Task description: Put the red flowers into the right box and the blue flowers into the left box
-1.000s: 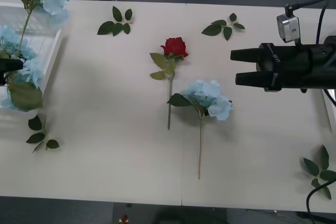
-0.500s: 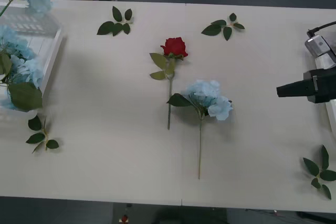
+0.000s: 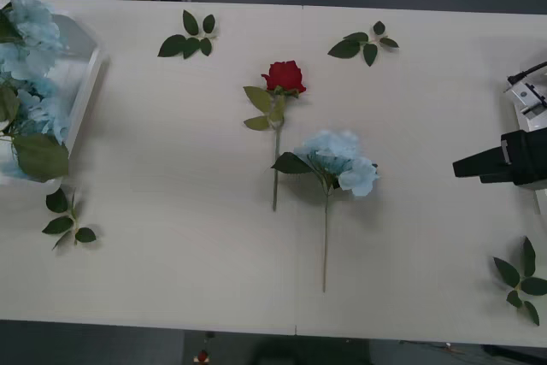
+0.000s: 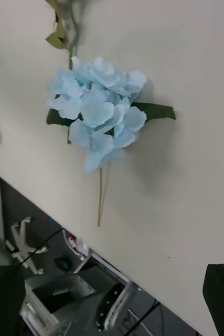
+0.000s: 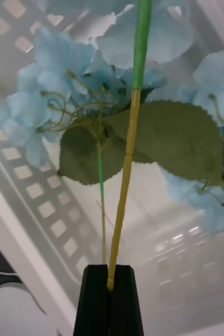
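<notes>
One red flower (image 3: 284, 77) lies mid-table, stem toward me. Just right of it lies a blue flower (image 3: 338, 162), which the right wrist view sees close up as a pale cluster (image 4: 96, 110). My right gripper (image 3: 457, 168) hovers at the table's right edge, well clear of both, its black fingers (image 4: 4, 299) wide apart and empty. The left box (image 3: 85, 83) at the far left holds several blue flowers (image 3: 34, 83). Over its ribbed bottom (image 5: 38, 194), my left gripper (image 5: 110, 286) is shut on the stem (image 5: 125, 184) of a blue flower (image 5: 54, 89). A thin white edge of the right box (image 3: 542, 201) shows at far right.
Loose green leaf sprigs lie at the back left (image 3: 188, 36), back right (image 3: 366, 43), front left (image 3: 68, 215) and front right (image 3: 521, 279). A white camera housing (image 3: 530, 96) sits above the right arm. Bare tabletop surrounds the two flowers in the middle.
The right arm has drawn back further to the right edge. The blue flower held by the left gripper has come down lower over the left box.
</notes>
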Robot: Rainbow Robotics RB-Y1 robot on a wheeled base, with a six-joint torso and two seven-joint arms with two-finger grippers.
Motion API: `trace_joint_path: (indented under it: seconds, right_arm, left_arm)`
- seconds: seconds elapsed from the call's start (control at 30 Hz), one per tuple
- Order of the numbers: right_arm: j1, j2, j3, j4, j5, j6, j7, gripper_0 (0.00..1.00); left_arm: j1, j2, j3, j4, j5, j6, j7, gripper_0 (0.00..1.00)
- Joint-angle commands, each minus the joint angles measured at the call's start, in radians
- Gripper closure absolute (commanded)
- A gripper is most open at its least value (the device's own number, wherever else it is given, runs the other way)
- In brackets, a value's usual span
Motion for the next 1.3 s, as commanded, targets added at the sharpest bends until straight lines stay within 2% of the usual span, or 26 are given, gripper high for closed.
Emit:
trace_joint_path:
  seconds: [0.03, 0.23, 0.4, 0.57, 0.8, 0.83, 0.93, 1.0, 1.07, 1.3]
  right_arm:
    - [0.097, 0.0, -0.02, -0.212, 0.106, -0.054, -0.182, 0.0]
    - [0.184, 0.09, -0.006, -0.425, 0.301, -0.05, -0.308, 0.0]
    - [0.198, 0.146, 0.09, -0.542, 0.513, -0.014, -0.345, 0.0]
    - [0.187, 0.201, 0.215, -0.574, 0.697, -0.017, -0.351, 0.0]
    - [0.144, 0.259, 0.385, -0.569, 0.91, -0.017, -0.362, 0.0]
    - [0.138, 0.273, 0.405, -0.563, 0.941, -0.017, -0.363, 0.0]
    - [0.113, 0.324, 0.46, -0.536, 1.025, -0.017, -0.362, 0.0]
    - [0.1, 0.342, 0.492, -0.519, 1.07, -0.017, -0.365, 0.0]
    - [0.072, 0.368, 0.538, -0.487, 1.122, -0.021, -0.368, 0.0]
    - [0.014, 0.449, 0.613, -0.375, 1.217, -0.064, -0.391, 0.0]
  left_arm:
    - [-0.053, 0.055, -0.002, -0.002, -0.042, 0.004, -0.022, 1.0]
    - [-0.068, 0.047, -0.003, -0.002, -0.105, 0.001, 0.004, 1.0]
    - [-0.079, 0.007, -0.005, 0.0, -0.143, -0.013, 0.03, 1.0]
    - [-0.079, -0.011, -0.054, 0.003, -0.194, -0.062, 0.126, 1.0]
    - [-0.08, -0.022, -0.076, 0.001, -0.189, -0.078, 0.137, 0.99]
    - [-0.08, -0.023, -0.076, 0.001, -0.186, -0.078, 0.137, 0.95]
    - [-0.08, -0.022, -0.076, 0.001, -0.18, -0.078, 0.137, 0.49]
    - [-0.08, -0.022, -0.074, 0.001, -0.178, -0.079, 0.137, 0.37]
    - [-0.08, -0.022, -0.074, 0.0, -0.175, -0.081, 0.136, 0.28]
    - [-0.08, -0.022, -0.066, -0.02, -0.154, -0.064, 0.131, 0.09]
